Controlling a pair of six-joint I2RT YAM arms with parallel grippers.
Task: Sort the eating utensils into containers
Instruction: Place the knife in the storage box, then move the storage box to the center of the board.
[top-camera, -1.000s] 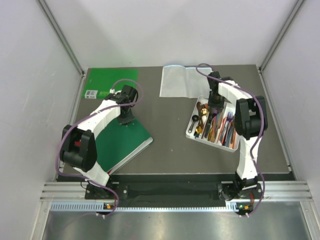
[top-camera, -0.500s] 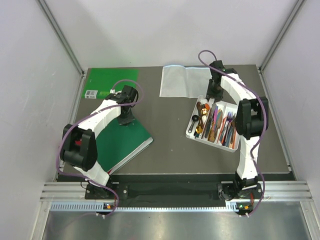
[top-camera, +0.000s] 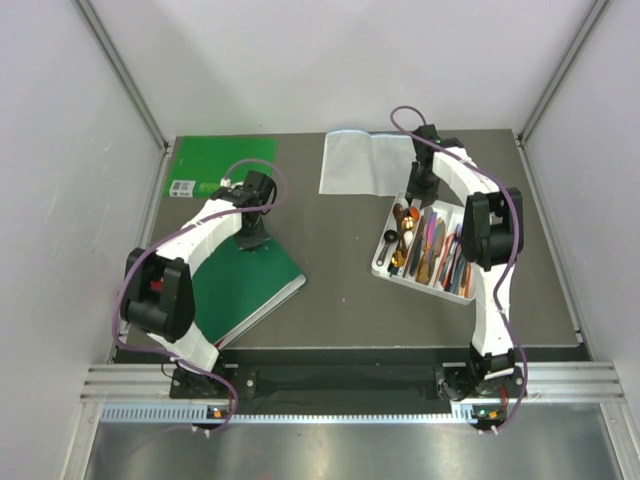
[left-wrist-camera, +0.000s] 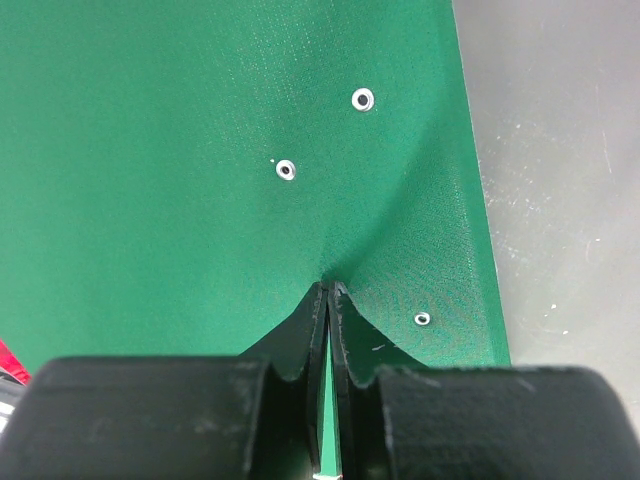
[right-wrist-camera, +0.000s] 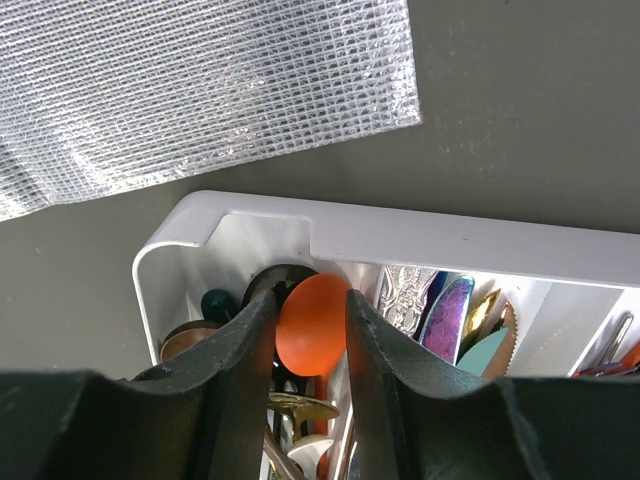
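Note:
The white compartment tray (top-camera: 381, 267) sits right of centre and holds several utensils (top-camera: 435, 250) in gold, purple, teal and orange. My right gripper (top-camera: 415, 189) hovers over the tray's far left corner. In the right wrist view its jaws (right-wrist-camera: 310, 300) stand apart, open, on either side of the orange spoon (right-wrist-camera: 312, 325), which lies in the tray's left compartment (right-wrist-camera: 400, 232) with a gold spoon (right-wrist-camera: 300, 405). Purple (right-wrist-camera: 447, 315) and teal (right-wrist-camera: 487, 350) pieces lie in the neighbouring compartment. My left gripper (top-camera: 248, 238) is shut, its tips (left-wrist-camera: 328, 290) resting on a green book (left-wrist-camera: 200, 150).
The green book (top-camera: 240, 285) lies at an angle on the left of the grey table. A second green book (top-camera: 215, 160) lies at the back left. A clear mesh sheet (top-camera: 360, 165) lies just behind the tray and shows in the right wrist view (right-wrist-camera: 200, 90).
My right gripper has moved from over the tray's middle back to its far left corner. The left arm has not moved.

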